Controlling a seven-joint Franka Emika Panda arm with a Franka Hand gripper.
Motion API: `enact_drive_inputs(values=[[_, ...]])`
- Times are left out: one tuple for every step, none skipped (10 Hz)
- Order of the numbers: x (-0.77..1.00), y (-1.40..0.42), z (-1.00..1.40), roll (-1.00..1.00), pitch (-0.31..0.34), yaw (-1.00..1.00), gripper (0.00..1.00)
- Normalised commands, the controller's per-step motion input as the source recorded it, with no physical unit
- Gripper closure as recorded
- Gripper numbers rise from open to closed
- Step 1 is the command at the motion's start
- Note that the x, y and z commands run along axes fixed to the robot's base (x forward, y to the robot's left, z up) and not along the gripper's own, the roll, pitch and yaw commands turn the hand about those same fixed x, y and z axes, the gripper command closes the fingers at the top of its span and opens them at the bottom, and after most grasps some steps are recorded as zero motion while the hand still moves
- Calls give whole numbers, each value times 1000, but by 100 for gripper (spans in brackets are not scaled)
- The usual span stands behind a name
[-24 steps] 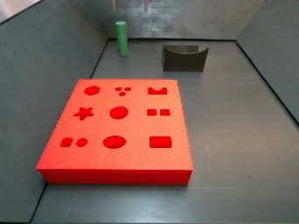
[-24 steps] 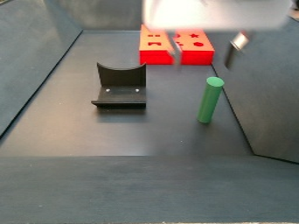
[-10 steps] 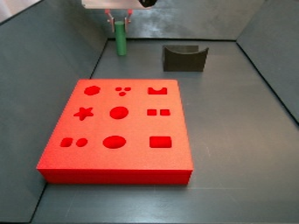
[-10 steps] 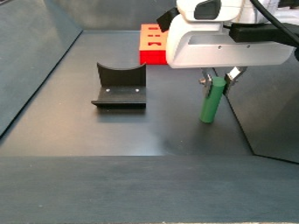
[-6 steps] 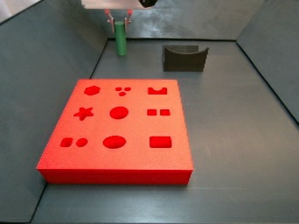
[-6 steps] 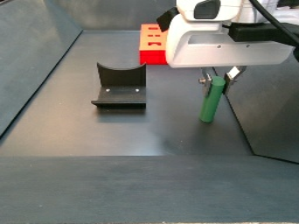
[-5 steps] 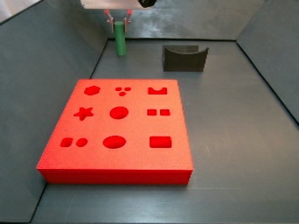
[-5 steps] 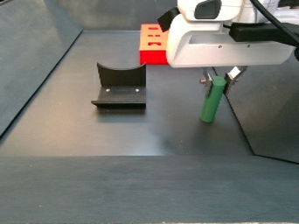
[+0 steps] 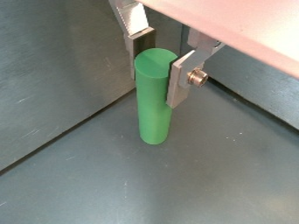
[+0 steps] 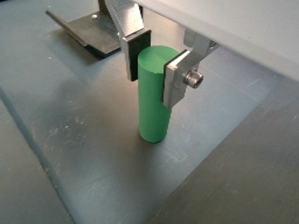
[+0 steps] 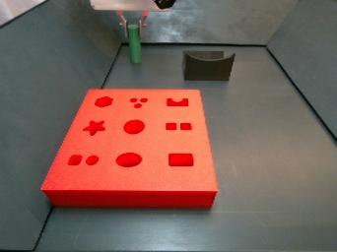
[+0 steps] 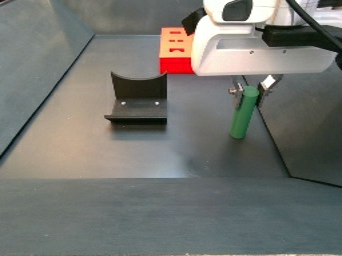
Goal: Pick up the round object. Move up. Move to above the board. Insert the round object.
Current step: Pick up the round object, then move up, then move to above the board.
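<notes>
in a side view the board fills the lower left and centre of the frame, flat on the floor. the round object stands upright in the upper left, well apart from the board. the gripper brackets the peg's top, fingers against its sides, grasping it. the fixture sits at upper right.

Gripper fingers flanking round object

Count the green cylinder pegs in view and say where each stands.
1. The slim green cylinder peg stands upright on the grey floor near the back wall, between the claw's fingers. None other shows.
</notes>
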Motion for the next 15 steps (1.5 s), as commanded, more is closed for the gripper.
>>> enact_drive_inputs(values=[[0,0,0,0,0,0,100],[0,0,833,0,0,0,100],[-27,-44,818,-19,25,6,100],[-57,-40,691,-20,48,10,100],[-37,-25,563,-12,51,10,100],[-28,-16,463,-6,52,9,100],[-18,-1,188,11,52,7,100],[-20,27,1000,-49,106,-23,100],[-17,30,1000,-41,108,-26,100],[-18,31,1000,-31,105,-29,100],[-15,32,1000,-21,99,-30,100],[-14,33,1000,-15,97,-29,100],[-12,35,1000,-5,92,-30,100],[-11,37,1000,3,89,-27,100],[-11,39,1000,7,89,-24,100]])
